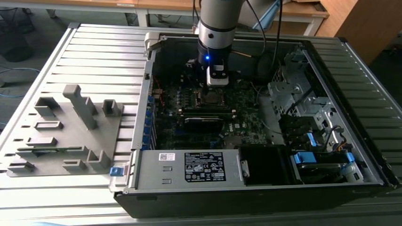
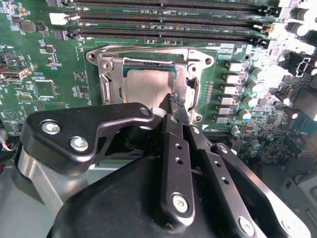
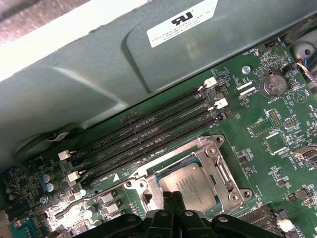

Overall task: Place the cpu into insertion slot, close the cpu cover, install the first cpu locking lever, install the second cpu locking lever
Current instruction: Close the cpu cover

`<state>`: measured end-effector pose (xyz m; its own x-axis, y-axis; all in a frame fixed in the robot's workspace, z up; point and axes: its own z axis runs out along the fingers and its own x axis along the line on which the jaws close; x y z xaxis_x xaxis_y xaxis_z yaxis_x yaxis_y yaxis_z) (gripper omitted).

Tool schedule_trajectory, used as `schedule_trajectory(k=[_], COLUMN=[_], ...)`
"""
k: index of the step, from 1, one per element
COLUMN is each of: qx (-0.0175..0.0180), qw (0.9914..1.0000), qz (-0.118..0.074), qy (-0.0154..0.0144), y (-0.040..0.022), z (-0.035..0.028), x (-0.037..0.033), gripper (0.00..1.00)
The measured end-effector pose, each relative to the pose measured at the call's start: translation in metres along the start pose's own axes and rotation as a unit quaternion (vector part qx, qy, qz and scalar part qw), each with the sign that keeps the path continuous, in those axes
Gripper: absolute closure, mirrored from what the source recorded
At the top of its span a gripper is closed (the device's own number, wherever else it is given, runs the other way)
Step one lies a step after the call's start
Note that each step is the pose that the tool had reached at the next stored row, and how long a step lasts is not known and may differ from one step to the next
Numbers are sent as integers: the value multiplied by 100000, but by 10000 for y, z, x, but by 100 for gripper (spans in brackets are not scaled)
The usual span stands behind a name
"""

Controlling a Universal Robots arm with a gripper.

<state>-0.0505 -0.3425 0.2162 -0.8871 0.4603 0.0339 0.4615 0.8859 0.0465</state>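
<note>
- Directly under the pincer (image 2: 173, 101), the cpu (image 2: 146, 87) lies flat in the insertion slot (image 2: 148, 64). Its grey top shows through the window of the cpu cover (image 2: 106, 82).
- The pincer's fingers are pressed together with nothing between them. Their tips are at the cpu's near edge, touching the cover or just above it; I cannot tell which.
- The cover looks lowered around the cpu, so placing seems done. The work appears to stand at seating the cover or at the first lever.
- Beyond the tips, on the slot's far side, a locking lever (image 2: 148, 49) runs along the cover. Whether it is hooked is unclear.
- In my judgement, the move from here calls for a steady downward press on thin metal, with no sideways slip onto the cpu.
</note>
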Motion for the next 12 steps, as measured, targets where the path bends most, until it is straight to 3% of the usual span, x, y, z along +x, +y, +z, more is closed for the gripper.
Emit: schedule_trajectory(k=[6, 12], qx=[6, 60], qw=[100000, 99986], qz=[-218, -1647], qy=[10, 76], y=[0, 0], z=[0, 0], x=[0, 0], gripper=[89, 89])
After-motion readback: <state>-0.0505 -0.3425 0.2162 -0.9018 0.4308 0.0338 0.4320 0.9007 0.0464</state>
